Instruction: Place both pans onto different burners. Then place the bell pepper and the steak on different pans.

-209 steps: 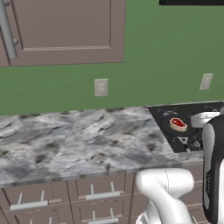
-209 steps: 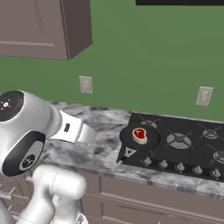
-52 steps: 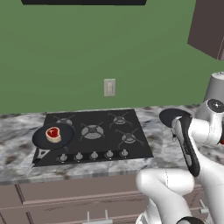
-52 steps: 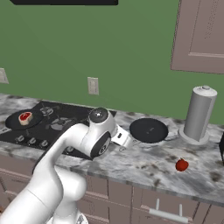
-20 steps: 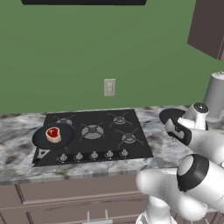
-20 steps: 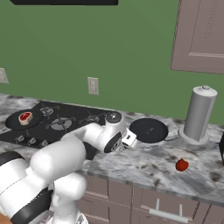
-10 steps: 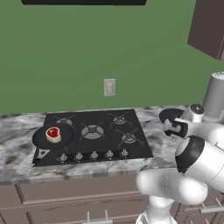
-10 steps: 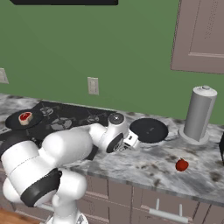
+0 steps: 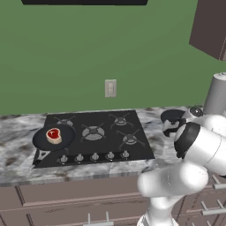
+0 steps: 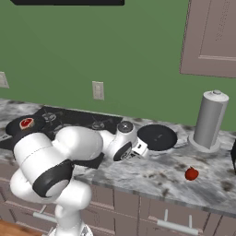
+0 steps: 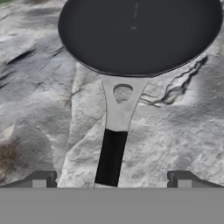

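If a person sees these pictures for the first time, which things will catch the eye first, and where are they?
The big white robot arm fills the foreground, its open claw lined up over the handle of an empty black pan lying on the marble counter right of the cooktop. On the cooktop's front left burner, a second pan holds the red steak. A small red bell pepper lies alone on the counter near a tall grey canister.

Arm low, jaws wide apart
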